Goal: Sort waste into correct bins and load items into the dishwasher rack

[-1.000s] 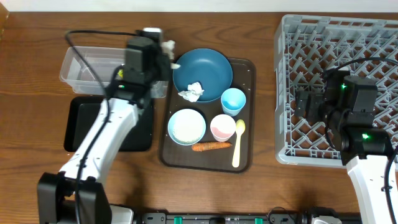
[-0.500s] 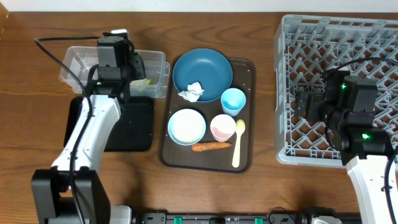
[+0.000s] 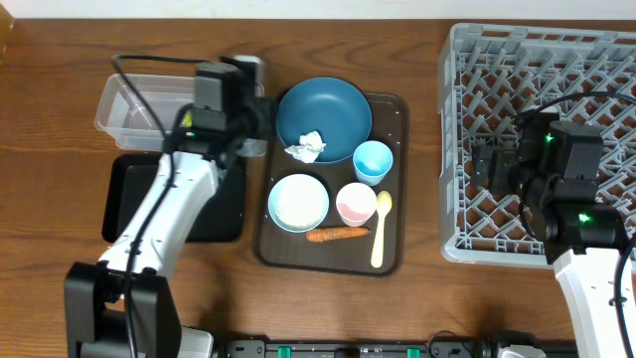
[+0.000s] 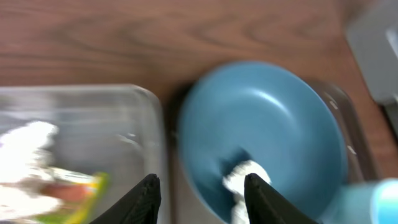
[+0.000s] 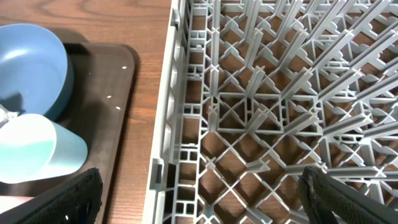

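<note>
A dark wooden table [image 3: 50, 268] carries a clear tub [image 3: 129, 104] and a black tray [image 3: 124, 199] at the left, a brown serving tray [image 3: 393, 109] in the middle and the grey dishwasher rack [image 3: 596, 60] at the right.

The left gripper [image 3: 256, 111] hangs over the gap between the tub's right end and the dark blue bowl [image 3: 333, 114]. Its fingers [image 4: 149, 193] stand partly apart with nothing between them. In the wrist view, crumpled tissue [image 4: 25, 140] and a yellow-green wrapper [image 4: 81, 190] lie in the tub to the left of the fingers. A second tissue wad [image 4: 245, 177] sits in the bowl, just by the right finger.

The left arm reaches up from the table's near edge, across the black tray.

The right gripper [image 3: 484, 164] hovers over the rack's left part, jaws spread wide and empty (only lattice below).
</note>
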Action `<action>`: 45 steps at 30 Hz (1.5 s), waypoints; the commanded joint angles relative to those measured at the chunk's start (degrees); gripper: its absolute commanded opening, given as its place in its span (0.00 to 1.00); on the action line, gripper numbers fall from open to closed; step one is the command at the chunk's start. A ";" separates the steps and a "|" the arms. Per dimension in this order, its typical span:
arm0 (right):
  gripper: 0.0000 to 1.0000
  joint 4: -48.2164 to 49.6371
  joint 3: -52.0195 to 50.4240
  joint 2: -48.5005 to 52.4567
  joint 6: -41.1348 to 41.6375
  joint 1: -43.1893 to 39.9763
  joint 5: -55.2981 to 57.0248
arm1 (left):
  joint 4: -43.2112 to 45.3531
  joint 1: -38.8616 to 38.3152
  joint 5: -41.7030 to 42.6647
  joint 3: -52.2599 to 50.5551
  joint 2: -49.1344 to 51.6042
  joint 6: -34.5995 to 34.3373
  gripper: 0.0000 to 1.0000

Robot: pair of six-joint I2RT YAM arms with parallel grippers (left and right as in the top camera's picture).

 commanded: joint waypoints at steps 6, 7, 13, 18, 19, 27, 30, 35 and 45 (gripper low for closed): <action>0.99 -0.02 1.11 -0.48 0.59 0.87 -0.44 | -2.08 -6.36 1.64 0.13 5.57 1.88 0.52; 0.99 -0.02 1.11 -0.48 0.59 0.87 -0.44 | -1.84 -6.88 1.64 0.13 6.29 2.25 0.53; 0.99 -0.02 1.11 -0.48 0.59 0.87 -0.42 | -1.38 -8.72 1.60 0.13 11.30 3.41 0.56; 0.99 0.00 1.11 -0.48 0.59 0.87 -0.44 | -0.68 -8.79 1.62 0.13 14.64 3.43 0.57; 0.99 0.00 1.11 -0.48 0.59 0.87 -0.42 | -0.46 -8.79 1.62 0.13 15.23 3.43 0.56; 0.99 0.00 1.11 -0.48 0.59 0.87 -0.44 | 0.83 -8.79 1.62 0.15 16.20 3.41 0.13; 0.99 -0.02 1.11 -0.48 0.59 0.87 -0.44 | 2.64 -8.79 1.62 0.28 16.00 3.39 0.06; 0.99 -0.07 1.11 -0.48 0.59 0.87 -0.44 | 3.32 -8.72 1.60 1.77 14.05 3.39 0.06; 0.99 0.00 1.11 -0.48 0.57 0.87 -0.42 | 1.60 -5.49 -5.95 2.10 1.49 3.37 0.06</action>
